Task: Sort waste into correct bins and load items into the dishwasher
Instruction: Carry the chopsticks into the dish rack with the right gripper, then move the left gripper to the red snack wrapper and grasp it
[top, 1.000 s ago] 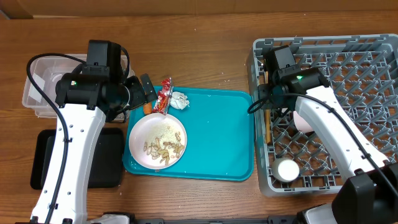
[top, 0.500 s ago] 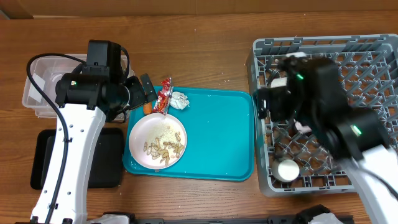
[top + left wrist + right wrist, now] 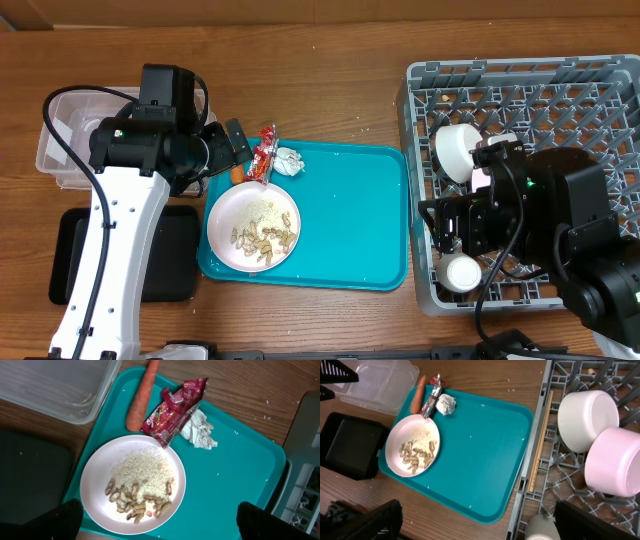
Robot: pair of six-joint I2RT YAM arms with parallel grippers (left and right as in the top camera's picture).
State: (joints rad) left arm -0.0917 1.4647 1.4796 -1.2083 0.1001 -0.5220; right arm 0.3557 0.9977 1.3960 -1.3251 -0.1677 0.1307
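One small orange carrot [image 3: 142, 397], one red crinkled snack wrapper [image 3: 172, 410] and one crumpled white paper ball [image 3: 200, 432]. One wide white plate [image 3: 95, 475] carries tan peanut shells [image 3: 135, 502], too many to count. One round white bowl, one round pink bowl, one pair of pale wooden chopsticks [image 3: 539, 445] and one smaller white round cup [image 3: 540, 530]. One clear rectangular plastic tub [image 3: 55, 385], one flat black tray [image 3: 30, 475], one teal tray [image 3: 235, 485] and one grey plastic dish rack [image 3: 570, 375].

Overhead, the right arm [image 3: 570, 220] hides the dish rack's [image 3: 520, 75] lower middle, the left arm [image 3: 120, 230] covers part of the black tray [image 3: 180, 255], and the carrot [image 3: 236, 174] barely peeks out. The left hand [image 3: 160, 525] shows only fingertips [image 3: 252, 522], cropped at the bottom edge. The right wrist view likewise crops a white cup [image 3: 532, 531].
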